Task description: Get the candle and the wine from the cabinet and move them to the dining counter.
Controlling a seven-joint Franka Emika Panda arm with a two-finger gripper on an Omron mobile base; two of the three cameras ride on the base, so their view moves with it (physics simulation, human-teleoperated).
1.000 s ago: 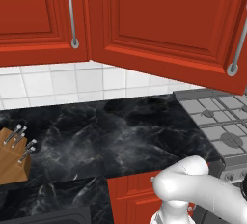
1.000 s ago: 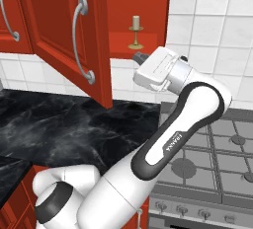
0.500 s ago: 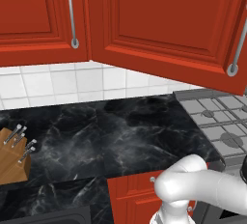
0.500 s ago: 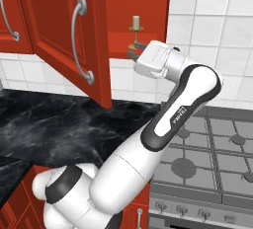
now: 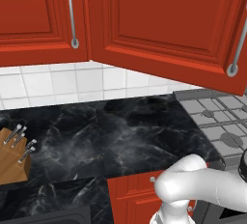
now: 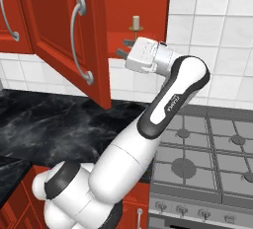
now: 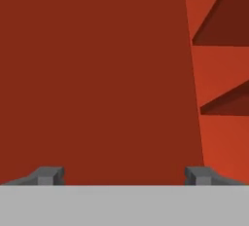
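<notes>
Access is being given by the cabinet point(image 6: 64, 35) door, which is being left partly open so the shelf inside is being exposed. The candle point(image 6: 136, 25) is being shown upright in its brass stick at the shelf's front edge, just above and behind the end effector point(image 6: 124, 48). The end effector is being held with its fingers point(image 7: 48, 175) spread wide and nothing between them, pointed toward the inner face of the cabinet door, presumably so the door can be pushed further open. The wine cannot be made out. Below, the black marble bench point(image 5: 120, 136) is carrying a knife block point(image 5: 13, 159), beside the hob point(image 6: 207, 149).
</notes>
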